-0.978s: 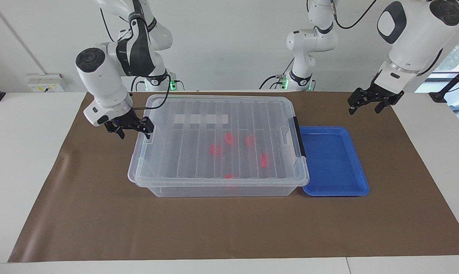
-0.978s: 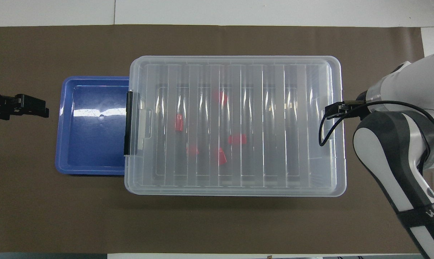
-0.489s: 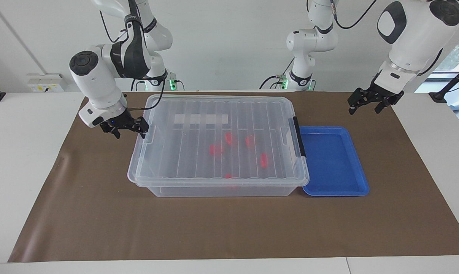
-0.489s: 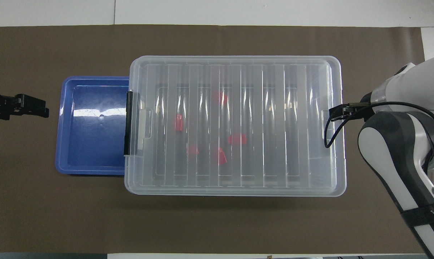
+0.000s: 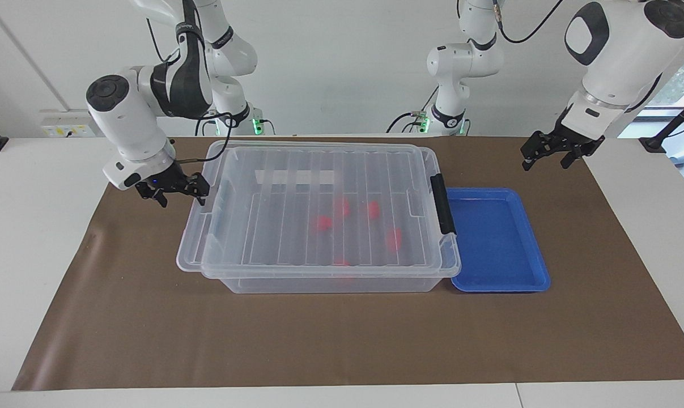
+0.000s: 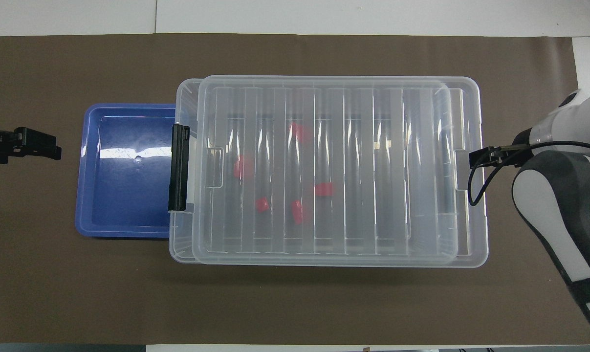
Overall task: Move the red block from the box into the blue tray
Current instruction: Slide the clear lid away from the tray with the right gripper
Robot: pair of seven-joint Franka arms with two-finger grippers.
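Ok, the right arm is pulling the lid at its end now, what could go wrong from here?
The lid is pulled only at one end by the right gripper, so it may slip or drop back onto the box.

The black latch end sits beside the blue tray; dragging the lid could bump the tray or box.

The red blocks stay covered; the left gripper waits.

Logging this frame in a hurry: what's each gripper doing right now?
Right gripper: at the lid's edge at the right arm's end of the box; grip cannot be told.
Left gripper: open, holding nothing, waiting over the mat.
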